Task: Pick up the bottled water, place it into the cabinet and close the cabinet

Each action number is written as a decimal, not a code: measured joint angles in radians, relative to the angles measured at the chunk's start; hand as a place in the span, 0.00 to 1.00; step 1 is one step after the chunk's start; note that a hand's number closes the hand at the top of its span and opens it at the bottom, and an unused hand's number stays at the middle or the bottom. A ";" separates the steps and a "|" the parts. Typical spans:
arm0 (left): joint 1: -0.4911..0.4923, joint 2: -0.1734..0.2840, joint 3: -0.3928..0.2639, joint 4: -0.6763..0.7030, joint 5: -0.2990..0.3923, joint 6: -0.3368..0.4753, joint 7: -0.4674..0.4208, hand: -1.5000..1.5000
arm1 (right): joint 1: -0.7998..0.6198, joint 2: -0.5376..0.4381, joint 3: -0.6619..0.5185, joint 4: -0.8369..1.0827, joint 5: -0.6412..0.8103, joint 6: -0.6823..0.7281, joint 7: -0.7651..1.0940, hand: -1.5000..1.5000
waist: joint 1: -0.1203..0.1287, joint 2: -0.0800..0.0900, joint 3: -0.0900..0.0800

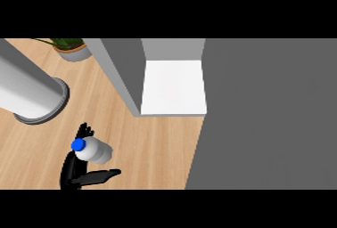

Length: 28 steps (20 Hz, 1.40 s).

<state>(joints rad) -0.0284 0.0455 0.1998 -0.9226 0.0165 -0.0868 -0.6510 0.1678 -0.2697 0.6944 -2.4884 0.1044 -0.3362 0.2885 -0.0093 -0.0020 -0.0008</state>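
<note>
Bottled water (pixel 96 150) – lower left of frame, blue cap toward the left | left hand (pixel 80 167) open around its body, thumb below | likely rigid, light, smooth-sided – mid-body hold judged safest | open cabinet (pixel 172 87) at upper centre | right hand unseen

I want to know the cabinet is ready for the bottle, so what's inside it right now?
The open cabinet shows only a bare white shelf. Its grey door and right wall hide the sides, so the rest cannot be seen. The bottled water is outside, against the left hand.
</note>
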 measured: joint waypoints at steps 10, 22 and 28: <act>-0.043 0.002 0.014 0.086 0.059 -0.091 -0.070 1.00 | -0.039 -0.003 0.014 0.005 0.012 -0.034 0.031 0.00 | 0.002 0.000 0.000; -0.072 -0.008 0.016 0.113 0.130 -0.179 -0.082 1.00 | -0.019 -0.031 0.048 0.009 0.021 -0.068 0.002 0.00 | 0.002 -0.001 0.000; -0.075 -0.035 -0.018 0.101 0.161 -0.152 -0.101 1.00 | -0.004 -0.050 0.061 0.009 0.024 -0.078 -0.021 0.00 | 0.001 -0.001 0.000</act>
<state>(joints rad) -0.1033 0.0103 0.1823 -0.8215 0.1775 -0.2385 -0.7518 0.1635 -0.3197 0.7556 -2.4796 0.1288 -0.4142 0.2679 -0.0078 -0.0034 -0.0004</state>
